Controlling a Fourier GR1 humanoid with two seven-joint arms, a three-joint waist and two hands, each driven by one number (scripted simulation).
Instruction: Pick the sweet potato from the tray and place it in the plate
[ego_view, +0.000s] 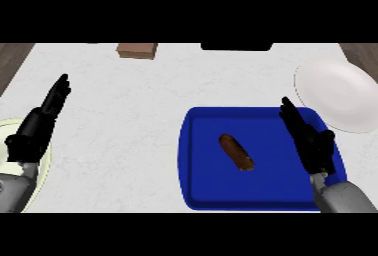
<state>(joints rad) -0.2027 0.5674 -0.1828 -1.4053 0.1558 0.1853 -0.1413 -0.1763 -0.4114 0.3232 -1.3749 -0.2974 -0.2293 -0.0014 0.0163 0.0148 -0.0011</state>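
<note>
A brown sweet potato (236, 152) lies slanted in the middle of a blue tray (203, 190). My right hand (308, 139) hovers over the tray's right side, fingers straight and open, to the right of the sweet potato and apart from it. A white plate (338, 95) sits at the right edge of the counter, just beyond the tray's far right corner. My left hand (40, 122) rests open at the left, fingers pointing away, holding nothing.
A pale yellowish plate (40, 172) peeks out at the left edge under my left forearm. A brown box (136, 50) stands at the far edge, and a black object (236, 47) sits beside it further right.
</note>
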